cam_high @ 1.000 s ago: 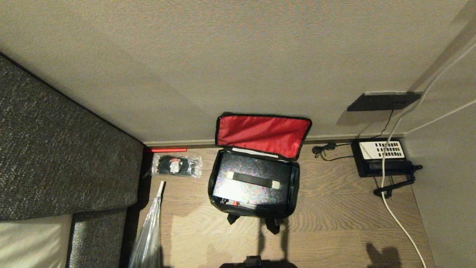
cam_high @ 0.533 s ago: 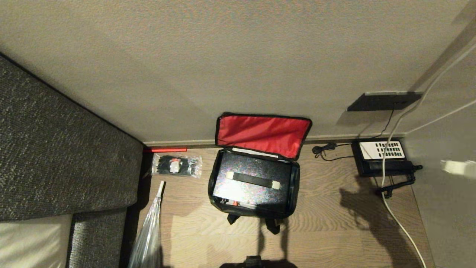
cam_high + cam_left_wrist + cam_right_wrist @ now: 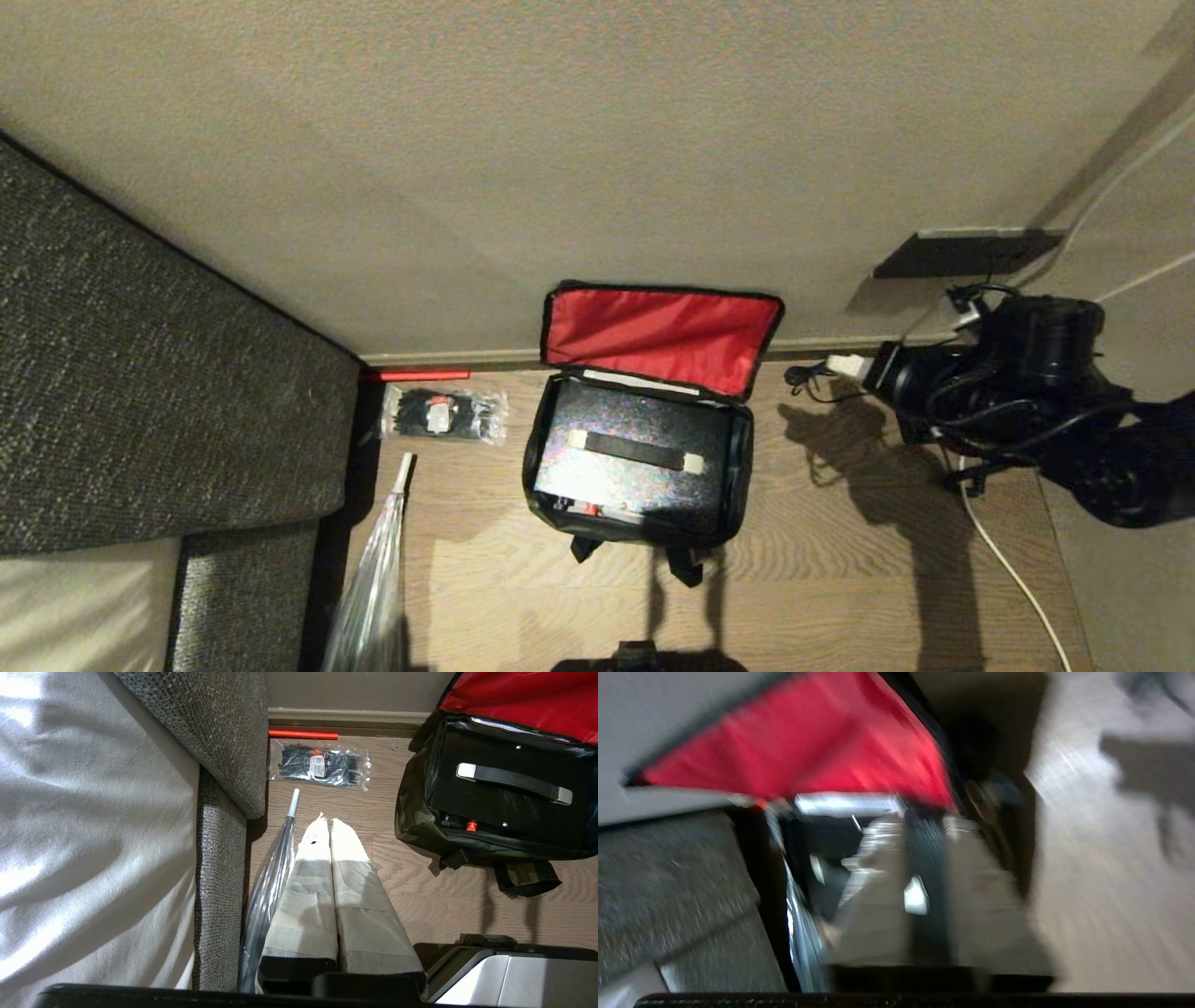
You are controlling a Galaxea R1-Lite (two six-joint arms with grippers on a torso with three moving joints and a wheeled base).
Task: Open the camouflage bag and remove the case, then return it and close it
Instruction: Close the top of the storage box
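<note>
The bag [image 3: 638, 439] sits on the wood floor [image 3: 822, 560] against the wall, its lid [image 3: 660, 338] flipped up and back so the red lining faces out. The case [image 3: 633, 457] lies flat inside the bag, filling the opening, with its black handle [image 3: 636, 451] and white ends on top and a small red latch [image 3: 471, 825] at the near edge. The right gripper [image 3: 845, 365] reaches in from the right side of the head view, above the floor, level with the lid's right edge and apart from the bag; its pale fingertips point toward the bag. In the blurred right wrist view the two fingers [image 3: 985, 905] stand a little apart with a narrow dark gap between them and nothing gripped. The left gripper [image 3: 331, 823] hangs over the floor beside the sofa [image 3: 219, 765], its padded fingers pressed together and holding nothing, with a clear folded umbrella [image 3: 268, 886] just beside it. A packet of black cable ties [image 3: 443, 415] and a red rod [image 3: 415, 376] lie to the left of the bag near the skirting. A white cable [image 3: 1004, 560] runs across the floor on the right.
</note>
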